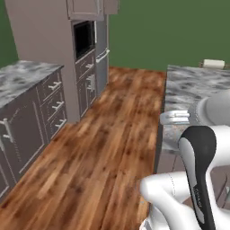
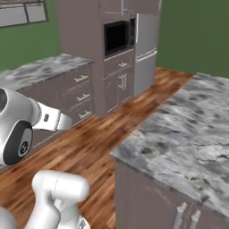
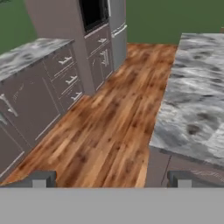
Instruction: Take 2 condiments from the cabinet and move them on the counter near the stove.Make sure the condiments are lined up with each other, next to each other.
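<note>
Fingers (image 3: 109, 178) stand spread wide with nothing between them, their two dark tips rising at the bottom of the hand view over the wood floor (image 3: 109, 127). They hang in the aisle between two runs of grey-veined marble. On one side lies the counter (image 3: 30, 54) with taupe drawers and silver bar handles; on the other, close to the fingers, the island (image 3: 197, 96) stretches away with a bare top. At the far end of the aisle rises the tall taupe cabinet (image 1: 45, 31), with a black microwave (image 1: 83, 38) set in it and more drawers below. Beside it stands a steel fridge (image 2: 145, 49). From the left base view the white arm (image 1: 197, 170) curls up beside the island. No condiments can be made out, and the stove cannot be picked out either. Green wall (image 1: 170, 31) closes the room behind.
</note>
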